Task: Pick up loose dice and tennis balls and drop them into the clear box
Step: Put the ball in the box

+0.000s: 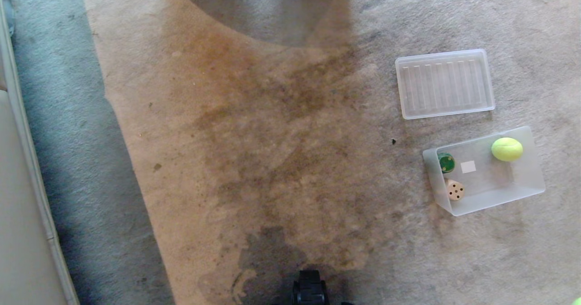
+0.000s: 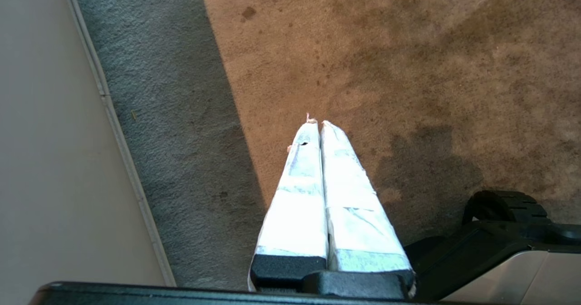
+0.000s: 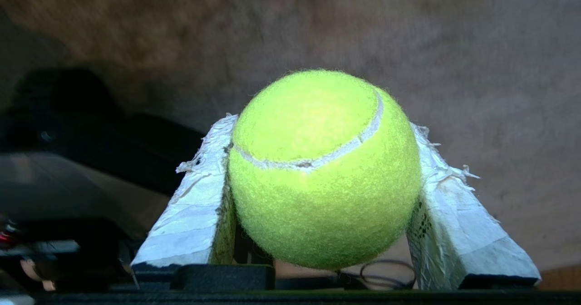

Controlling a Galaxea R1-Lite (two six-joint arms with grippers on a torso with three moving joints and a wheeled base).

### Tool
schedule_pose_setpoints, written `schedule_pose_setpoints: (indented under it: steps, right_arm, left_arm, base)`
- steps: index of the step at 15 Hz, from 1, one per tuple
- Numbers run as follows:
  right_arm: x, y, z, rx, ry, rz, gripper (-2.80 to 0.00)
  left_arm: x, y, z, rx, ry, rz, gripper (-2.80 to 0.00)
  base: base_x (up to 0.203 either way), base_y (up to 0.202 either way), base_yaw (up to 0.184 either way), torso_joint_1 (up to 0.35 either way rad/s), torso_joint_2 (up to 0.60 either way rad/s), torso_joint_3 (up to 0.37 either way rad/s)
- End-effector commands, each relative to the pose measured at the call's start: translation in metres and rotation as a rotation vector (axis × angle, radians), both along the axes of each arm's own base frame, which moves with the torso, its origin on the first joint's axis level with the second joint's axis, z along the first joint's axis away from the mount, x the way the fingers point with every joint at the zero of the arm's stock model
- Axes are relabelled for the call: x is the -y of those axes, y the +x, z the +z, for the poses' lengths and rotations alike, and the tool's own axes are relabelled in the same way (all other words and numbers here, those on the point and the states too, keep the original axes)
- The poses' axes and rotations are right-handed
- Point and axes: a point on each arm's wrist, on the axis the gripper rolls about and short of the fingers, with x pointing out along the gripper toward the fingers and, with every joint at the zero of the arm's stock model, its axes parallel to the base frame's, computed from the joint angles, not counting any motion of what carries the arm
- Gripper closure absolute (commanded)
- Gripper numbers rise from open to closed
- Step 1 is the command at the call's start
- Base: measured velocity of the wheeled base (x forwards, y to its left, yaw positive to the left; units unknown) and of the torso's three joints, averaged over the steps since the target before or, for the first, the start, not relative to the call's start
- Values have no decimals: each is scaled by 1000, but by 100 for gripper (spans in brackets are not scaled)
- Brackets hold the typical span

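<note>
A fuzzy yellow-green tennis ball (image 3: 324,169) fills the right wrist view, held between the white-wrapped fingers of my right gripper (image 3: 323,124), which is shut on it above the carpet. A sliver of that ball (image 1: 578,301) shows at the head view's bottom right corner. The clear box (image 1: 499,200) sits on the carpet at the right. It holds a dark green die (image 1: 446,162), a tan die (image 1: 455,190) and another tennis ball (image 1: 507,149). My left gripper (image 2: 318,123) is shut on nothing and hangs parked over the carpet near the wall.
The flat ribbed lid (image 1: 444,83) lies on the carpet just beyond the box. A wall with a baseboard (image 1: 27,159) runs along the left, with a shaded strip of carpet beside it. My black base (image 1: 310,289) shows at the bottom centre.
</note>
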Motion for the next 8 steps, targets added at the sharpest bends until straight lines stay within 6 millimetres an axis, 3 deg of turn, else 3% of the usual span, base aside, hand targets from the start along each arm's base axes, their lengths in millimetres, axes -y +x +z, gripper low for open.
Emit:
schedule_pose_setpoints:
  steps: [1,4,8]
  right_arm:
    - [-1,-18,-25,68,-20,-16,0]
    - [-1,-19,-36,217,-37,98,0]
    - [-1,-20,-38,252,-39,118,0]
  left_arm:
    - [0,0,0,0,-1,0,0]
    - [0,0,0,-2,-1,0,0]
    - [0,0,0,0,-1,0,0]
  base:
    - [0,0,0,0,0,0]
    - [0,0,0,0,0,0]
    - [0,0,0,0,0,0]
